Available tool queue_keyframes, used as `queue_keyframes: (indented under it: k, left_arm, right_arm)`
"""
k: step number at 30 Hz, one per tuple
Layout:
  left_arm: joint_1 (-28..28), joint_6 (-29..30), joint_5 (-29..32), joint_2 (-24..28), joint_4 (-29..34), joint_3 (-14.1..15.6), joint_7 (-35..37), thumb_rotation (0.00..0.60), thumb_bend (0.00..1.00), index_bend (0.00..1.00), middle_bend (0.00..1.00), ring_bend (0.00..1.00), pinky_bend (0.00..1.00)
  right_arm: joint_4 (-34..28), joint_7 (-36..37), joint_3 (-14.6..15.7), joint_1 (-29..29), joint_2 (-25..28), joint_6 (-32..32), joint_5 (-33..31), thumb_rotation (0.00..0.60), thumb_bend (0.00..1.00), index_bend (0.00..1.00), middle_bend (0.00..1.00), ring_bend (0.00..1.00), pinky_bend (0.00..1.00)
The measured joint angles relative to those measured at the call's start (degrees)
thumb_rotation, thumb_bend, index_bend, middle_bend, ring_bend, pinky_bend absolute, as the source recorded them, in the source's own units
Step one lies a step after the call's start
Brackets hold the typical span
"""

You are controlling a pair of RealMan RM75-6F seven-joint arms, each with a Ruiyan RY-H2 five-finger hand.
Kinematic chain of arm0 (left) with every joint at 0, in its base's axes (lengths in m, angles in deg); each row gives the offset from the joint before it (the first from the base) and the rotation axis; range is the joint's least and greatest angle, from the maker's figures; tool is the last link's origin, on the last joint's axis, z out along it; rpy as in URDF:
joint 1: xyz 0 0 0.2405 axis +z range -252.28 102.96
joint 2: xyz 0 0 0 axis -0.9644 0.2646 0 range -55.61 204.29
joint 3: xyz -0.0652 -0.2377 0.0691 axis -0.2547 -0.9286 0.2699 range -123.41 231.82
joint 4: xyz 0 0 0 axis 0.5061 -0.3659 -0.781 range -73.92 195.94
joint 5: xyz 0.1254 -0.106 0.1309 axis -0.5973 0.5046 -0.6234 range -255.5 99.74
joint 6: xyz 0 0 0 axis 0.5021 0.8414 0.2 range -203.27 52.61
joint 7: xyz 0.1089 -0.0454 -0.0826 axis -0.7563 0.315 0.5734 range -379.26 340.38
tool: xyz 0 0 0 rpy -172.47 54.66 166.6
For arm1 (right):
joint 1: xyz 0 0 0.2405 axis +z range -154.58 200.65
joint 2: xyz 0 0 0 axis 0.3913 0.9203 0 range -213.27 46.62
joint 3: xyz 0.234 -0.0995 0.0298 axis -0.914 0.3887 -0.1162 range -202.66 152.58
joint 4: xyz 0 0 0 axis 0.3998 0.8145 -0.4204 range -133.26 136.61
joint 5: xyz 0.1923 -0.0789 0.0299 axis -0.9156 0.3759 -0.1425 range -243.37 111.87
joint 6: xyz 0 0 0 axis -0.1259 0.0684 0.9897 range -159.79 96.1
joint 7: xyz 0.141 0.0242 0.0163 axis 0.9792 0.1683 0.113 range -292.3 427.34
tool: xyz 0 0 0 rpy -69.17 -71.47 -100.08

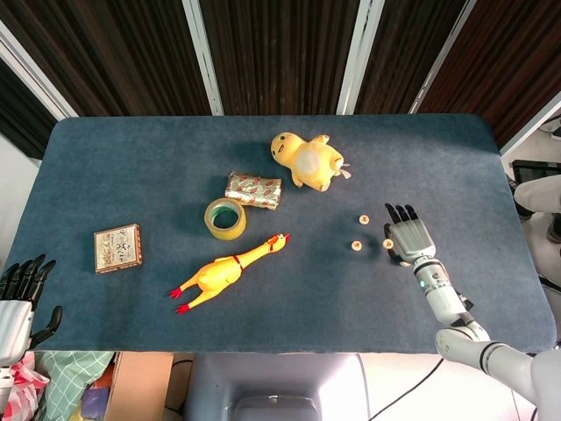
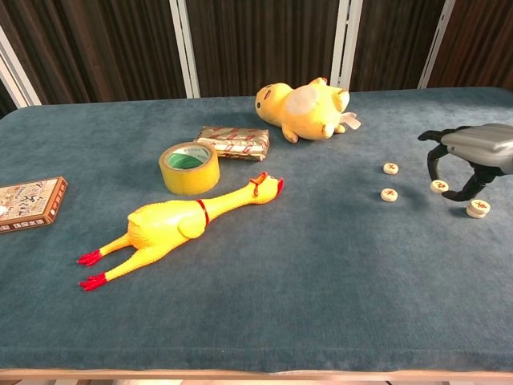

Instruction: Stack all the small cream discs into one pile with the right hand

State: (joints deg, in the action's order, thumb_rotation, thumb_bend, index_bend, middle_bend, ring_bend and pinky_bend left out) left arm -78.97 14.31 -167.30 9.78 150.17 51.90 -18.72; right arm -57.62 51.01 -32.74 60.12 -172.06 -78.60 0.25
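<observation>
Bench (image 1: 131, 167): blue felt top, everything sits on it.

Rubber chicken (image 1: 230, 272) lies diagonally near the front edge, left of centre. Yellow plush toy (image 1: 306, 159) sits toward the back edge, about mid-width. Tape roll (image 1: 226, 217) is just behind the chicken, with a foil packet (image 1: 253, 189) beside it. Small printed box (image 1: 117, 247) is near the left edge.

Right robot hand (image 2: 469, 157) is down at bench level, palm-down over the right part of the bench, fingers spread and arched, holding nothing. Left robot hand (image 1: 19, 294) hangs off the front-left corner, fingers apart, empty.

Cream discs, all flat, two of them stacked:
- disc (image 2: 391, 168) furthest back, well clear of the hand
- disc (image 2: 389, 194) in front of it
- disc (image 2: 438, 186) under the fingertips; contact unclear
- two stacked discs by the thumb side, nearest the right edge
</observation>
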Motion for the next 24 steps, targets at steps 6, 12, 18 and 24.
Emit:
queue_keyframes:
  k: [6, 12, 18, 24]
  left_arm:
    - [0.0, 0.1, -0.2, -0.1, 0.0, 0.0, -0.1, 0.6, 0.44, 0.0, 0.0, 0.0, 0.06]
    - [-0.1, -0.1, -0.5, -0.2, 0.1, 0.2, -0.6, 0.6, 0.44, 0.0, 0.0, 0.0, 0.06]
    - [-0.4, -0.7, -0.5, -0.4, 0.2, 0.2, -1.0, 0.6, 0.44, 0.0, 0.0, 0.0, 0.06]
    - [-0.5, -0.7, -0.4, -0.5, 0.2, 0.1, -1.1, 0.6, 0.44, 0.0, 0.0, 0.0, 0.06]
  right_arm:
    - [-8.5, 3.2, 2.0, -3.0, 6.3, -4.4, 4.7, 0.6, 0.47, 0.63, 0.03, 0.0, 0.0]
    - [-13.9, 4.3, 5.6, -6.4, 11.9, -7.3, 8.3, 0.6, 0.47, 0.63, 0.03, 0.0, 0.0]
    - [-13.1, 5.6, 6.0, -6.9, 12.5, -6.1, 8.2, 0.6, 0.47, 0.63, 0.03, 0.0, 0.0]
    - [-10.2, 4.6, 5.5, -6.5, 11.1, -5.2, 7.3, 0.6, 0.47, 0.63, 0.03, 0.0, 0.0]
